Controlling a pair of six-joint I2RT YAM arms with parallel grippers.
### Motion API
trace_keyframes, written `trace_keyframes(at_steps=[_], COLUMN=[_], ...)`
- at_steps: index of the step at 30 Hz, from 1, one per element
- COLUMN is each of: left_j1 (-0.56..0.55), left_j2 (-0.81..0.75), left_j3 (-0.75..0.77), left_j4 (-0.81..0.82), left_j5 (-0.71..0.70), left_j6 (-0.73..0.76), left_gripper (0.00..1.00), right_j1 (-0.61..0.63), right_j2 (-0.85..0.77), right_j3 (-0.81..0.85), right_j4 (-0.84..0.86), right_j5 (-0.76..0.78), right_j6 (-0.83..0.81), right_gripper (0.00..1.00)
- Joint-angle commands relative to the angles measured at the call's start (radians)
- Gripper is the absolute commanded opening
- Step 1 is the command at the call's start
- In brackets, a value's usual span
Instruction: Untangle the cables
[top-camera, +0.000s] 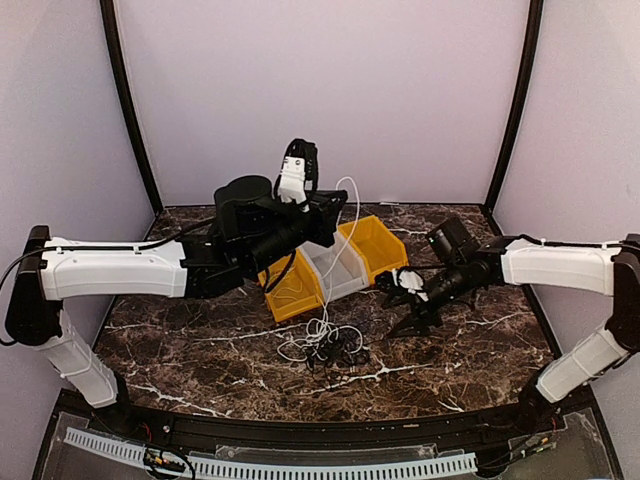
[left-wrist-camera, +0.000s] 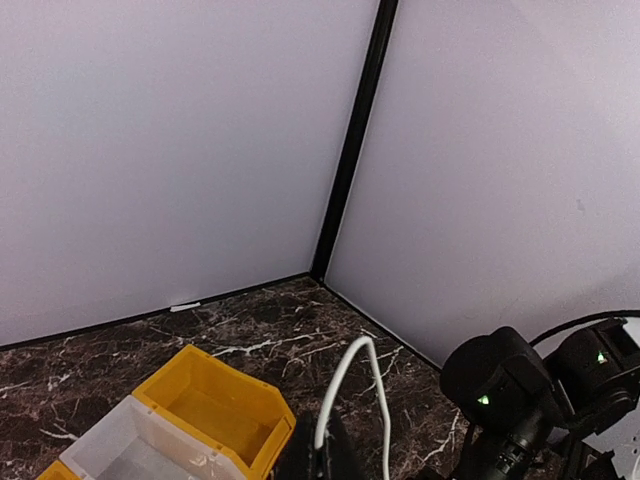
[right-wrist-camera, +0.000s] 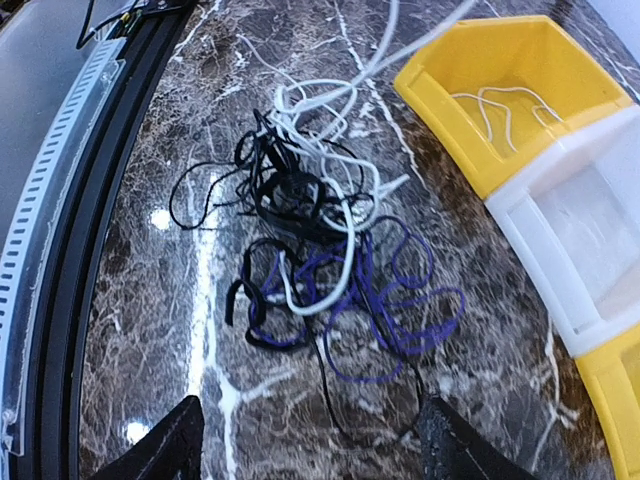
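Marble table (top-camera: 480, 350), bins (top-camera: 345, 285) in row at centre. Left gripper (top-camera: 298, 160) raised above bins, clamped on white cable (left-wrist-camera: 362, 342), which drops to tangle (top-camera: 325, 345) between bins and front edge. Right gripper (right-wrist-camera: 310, 450) beside tangle, jaws spread, empty. Advice: right pins black cables (right-wrist-camera: 285, 190) low while left lifts slowly. Open room at left and front. Bins just behind tangle, snag risk.
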Motion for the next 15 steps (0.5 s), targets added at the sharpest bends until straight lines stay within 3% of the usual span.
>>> trace_keyframes(at_steps=[1, 13, 15], left_j1=[-0.006, -0.005, -0.005], left_j2=[-0.116, -0.233, -0.254], left_j3=[-0.081, -0.207, -0.219], left_j4=[0.008, 0.018, 0.025], left_j5=[-0.238, -0.346, -0.368], left_j6=[-0.069, -0.076, -0.062], left_gripper=[0.00, 0.00, 0.00], right_j1=[0.122, 0.291, 0.297], right_j2=[0.112, 0.481, 0.512], right_j3=[0.085, 0.321, 0.332], right_j4=[0.159, 0.273, 0.268], right_j5=[0.081, 0.151, 0.154], right_j6=[0.058, 0.129, 0.129], right_gripper=[0.72, 0.77, 0.70])
